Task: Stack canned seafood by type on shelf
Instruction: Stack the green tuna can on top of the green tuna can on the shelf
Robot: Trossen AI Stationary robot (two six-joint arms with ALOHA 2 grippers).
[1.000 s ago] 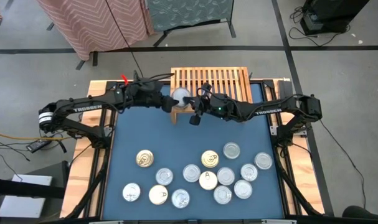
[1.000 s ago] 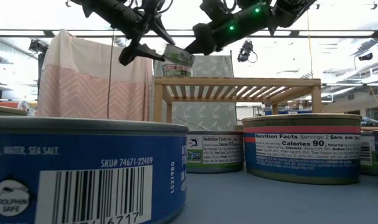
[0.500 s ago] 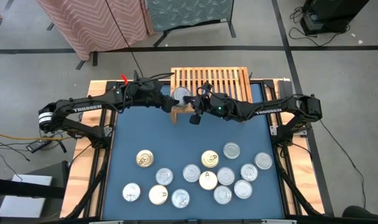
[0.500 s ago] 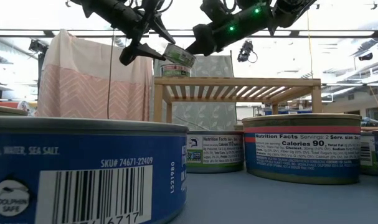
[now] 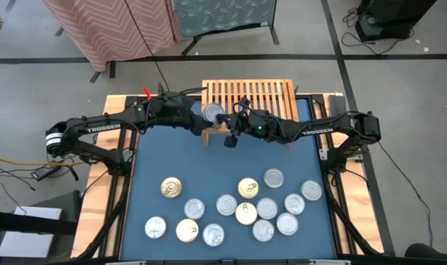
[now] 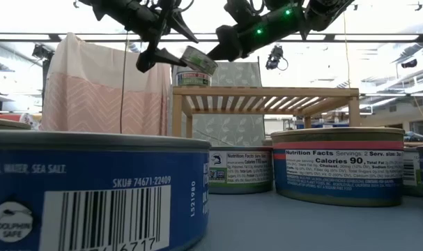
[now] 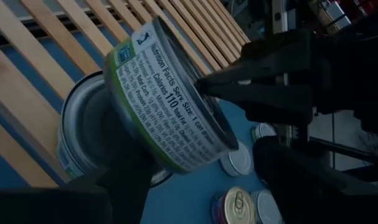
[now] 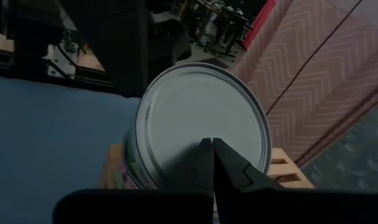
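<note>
A green-labelled tin [image 7: 170, 106] stands tilted on the silver lid of a second tin [image 7: 76, 134]. That second tin sits on the shelf [image 5: 249, 99] at its near left corner. My left gripper [image 6: 171, 45] is open around the tilted tin [image 6: 199, 59], reaching in from the table's left. My right gripper [image 6: 212, 54] is shut and comes from the right, with its tips against that tin's lid [image 8: 201, 118]. Several more tins of canned seafood [image 5: 245, 210] lie on the blue mat near the table's front edge. My left gripper has one finger [image 7: 117, 183] lying against the lower part of the tilted tin's labelled wall [image 7: 145, 155]. Its other finger [image 7: 294, 177] stands clear of the tin. My right gripper presses its shut fingertips [image 8: 208, 155] on the tin's silver lid near the rim [image 7: 204, 87], coming roughly level from the table's right. The tin leans with its lower edge on the tin beneath.
The rest of the shelf's slatted top [image 5: 267, 96] is bare to the right of the two tins. Blue mat [image 5: 208, 165] lies free between the shelf and the tins in front. A pink patterned cloth [image 6: 103, 90] hangs behind the table.
My left gripper's fingers have spread wider around the upper tin without leaving their place. The tin has tipped more steeply on the tin below it, while my shut right gripper stays against its lid.
</note>
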